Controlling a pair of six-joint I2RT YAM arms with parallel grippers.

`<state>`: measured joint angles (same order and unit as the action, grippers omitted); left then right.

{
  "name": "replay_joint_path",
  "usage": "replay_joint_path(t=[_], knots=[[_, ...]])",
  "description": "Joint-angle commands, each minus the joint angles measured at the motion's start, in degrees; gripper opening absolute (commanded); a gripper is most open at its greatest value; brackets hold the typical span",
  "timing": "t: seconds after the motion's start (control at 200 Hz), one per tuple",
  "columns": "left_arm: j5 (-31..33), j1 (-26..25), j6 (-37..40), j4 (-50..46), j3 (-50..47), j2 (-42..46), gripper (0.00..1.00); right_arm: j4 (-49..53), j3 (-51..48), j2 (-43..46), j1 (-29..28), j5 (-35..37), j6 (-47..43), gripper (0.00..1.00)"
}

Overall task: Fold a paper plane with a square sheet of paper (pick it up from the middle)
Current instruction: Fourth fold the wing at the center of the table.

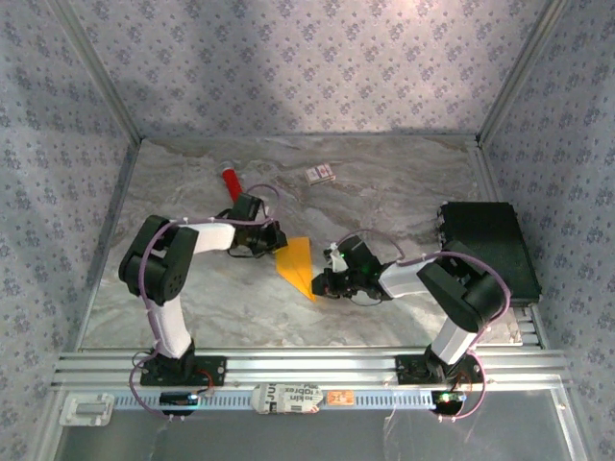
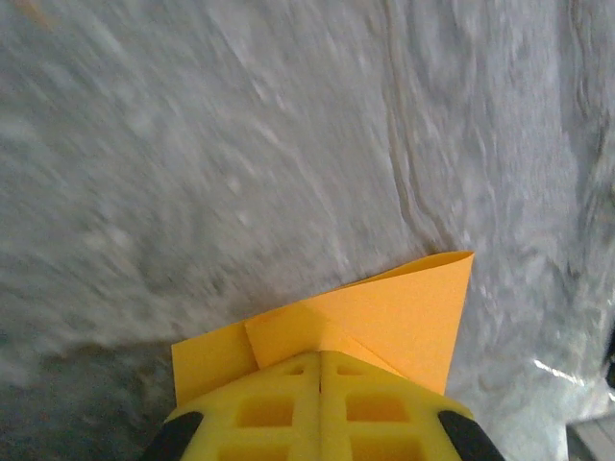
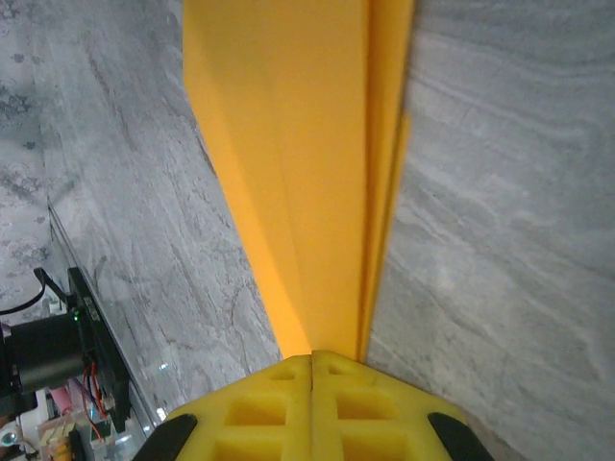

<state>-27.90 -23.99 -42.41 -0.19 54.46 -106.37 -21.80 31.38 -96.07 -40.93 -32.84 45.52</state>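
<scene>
here, grey marbled table (image 1: 384,192), floral walls (image 1: 288,67), paper plane (image 1: 298,264), left gripper (image 2: 320,357), right gripper (image 3: 312,357), both pressed shut

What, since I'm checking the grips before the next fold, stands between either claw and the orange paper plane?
Nothing visible does. The left claw is shut on the wide end of the paper plane, and the right claw is shut on its narrow end, both in direct contact.
</scene>
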Motion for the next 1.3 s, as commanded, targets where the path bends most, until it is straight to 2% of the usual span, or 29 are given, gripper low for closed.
replay_joint_path(t=[0.0,0.23,0.35,0.445,0.765,0.879,1.034,1.294], knots=[[5.17,1.04,1.64,-3.18,2.16,-1.61,0.04,14.82,-3.32,-0.9,0.88,0.4,-2.87,0.0],[3.48,0.38,0.89,-3.39,1.79,-1.81,0.04,15.23,-2.29,3.69,1.92,0.0,-1.92,0.01],[4.15,-0.57,0.67,-3.05,-0.14,-0.79,0.04,17.68,1.77,8.66,1.92,1.38,-1.34,0.02],[4.1,-0.82,-0.11,-1.97,-1.47,-0.25,0.04,19.4,6.36,8.89,1.8,2.96,-0.92,0.03],[4.22,-1.15,-0.49,-1.66,-1.9,0.55,0.04,22.84,25.23,-7.07,-0.59,5.57,-0.4,0.05],[4.08,-1.16,-0.68,-1.31,-2.16,0.55,0.04,22.89,28.57,-12.14,-0.65,6.25,0.27,0.05],[4.15,-1.1,-0.26,-1.48,-1.95,0.61,0.04,23.07,27.12,-15.18,-0.76,5.16,-0.21,0.03],[4.26,0.22,0.61,-2.25,0.0,-0.23,0.03,18.88,17.12,-12.56,-1.08,3.05,-0.21,0.01]])
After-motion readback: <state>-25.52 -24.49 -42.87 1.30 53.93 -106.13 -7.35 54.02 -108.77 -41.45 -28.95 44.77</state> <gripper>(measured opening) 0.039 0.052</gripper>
